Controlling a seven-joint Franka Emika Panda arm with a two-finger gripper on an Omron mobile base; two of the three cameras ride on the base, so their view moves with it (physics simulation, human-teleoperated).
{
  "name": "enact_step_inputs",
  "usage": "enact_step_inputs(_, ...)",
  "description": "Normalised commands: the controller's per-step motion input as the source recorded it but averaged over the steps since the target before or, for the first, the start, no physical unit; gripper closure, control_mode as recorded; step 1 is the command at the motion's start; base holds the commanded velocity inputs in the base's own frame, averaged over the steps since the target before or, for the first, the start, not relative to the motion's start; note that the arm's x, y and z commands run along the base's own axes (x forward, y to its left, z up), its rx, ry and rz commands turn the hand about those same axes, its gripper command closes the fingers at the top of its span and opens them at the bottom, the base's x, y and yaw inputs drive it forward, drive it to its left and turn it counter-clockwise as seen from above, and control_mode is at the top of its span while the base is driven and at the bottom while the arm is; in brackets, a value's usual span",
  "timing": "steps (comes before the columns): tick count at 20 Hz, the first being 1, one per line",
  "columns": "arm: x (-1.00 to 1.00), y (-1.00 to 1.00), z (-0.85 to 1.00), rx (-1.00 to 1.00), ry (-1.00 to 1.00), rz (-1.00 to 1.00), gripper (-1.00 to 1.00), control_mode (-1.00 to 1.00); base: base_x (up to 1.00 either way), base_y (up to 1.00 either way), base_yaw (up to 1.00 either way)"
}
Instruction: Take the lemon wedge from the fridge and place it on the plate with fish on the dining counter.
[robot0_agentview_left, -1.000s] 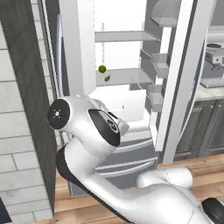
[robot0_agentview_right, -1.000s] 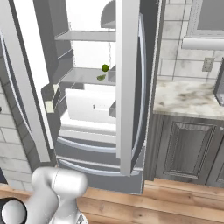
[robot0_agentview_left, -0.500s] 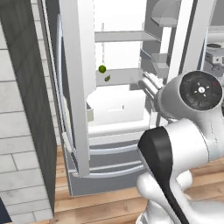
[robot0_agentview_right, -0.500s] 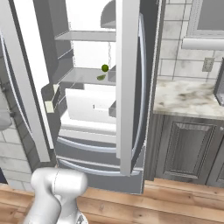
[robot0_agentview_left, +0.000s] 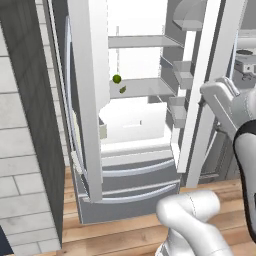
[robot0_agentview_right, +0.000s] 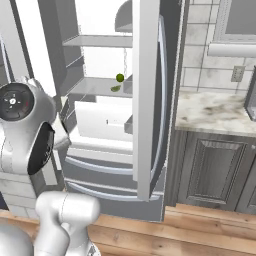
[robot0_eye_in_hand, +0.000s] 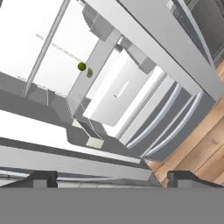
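Observation:
The fridge (robot0_agentview_left: 131, 165) stands with both upper doors swung open on a white interior. On its middle shelf lies the lemon wedge (robot0_agentview_left: 122, 90) (robot0_agentview_right: 115, 88) (robot0_eye_in_hand: 89, 72), a tiny olive-yellow piece. My gripper (robot0_eye_in_hand: 113, 179) is open, with nothing between its dark fingertips (robot0_eye_in_hand: 43, 178). It is well short of the shelf and looks at the fridge at a rolled angle. The white arm (robot0_agentview_left: 225, 105) rises at the right of the left base view, in front of the right door. The plate, the fish and the dining counter are out of view.
A round green fruit (robot0_agentview_left: 116, 78) (robot0_agentview_right: 119, 77) sits just beside the wedge. The open left door (robot0_agentview_left: 87, 100) and right door (robot0_agentview_right: 147, 95) flank the shelves. A marble-topped cabinet (robot0_agentview_right: 215, 112) stands to the right, a dark panel (robot0_agentview_left: 30, 110) to the left.
The arm has swung from the middle of the left base view to its right side, and its upper joint has risen into the right base view. The fridge and the fruit have not moved.

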Motion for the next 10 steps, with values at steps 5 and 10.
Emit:
enact_step_inputs(5,0.84,0.17,0.0,0.16,0.03,0.05,-1.0,-1.0,0.0,0.0,0.0)
enact_step_inputs(10,0.73,0.96,-0.04,0.0,0.04,0.0,-1.0,-1.0,0.0,0.0,0.0)
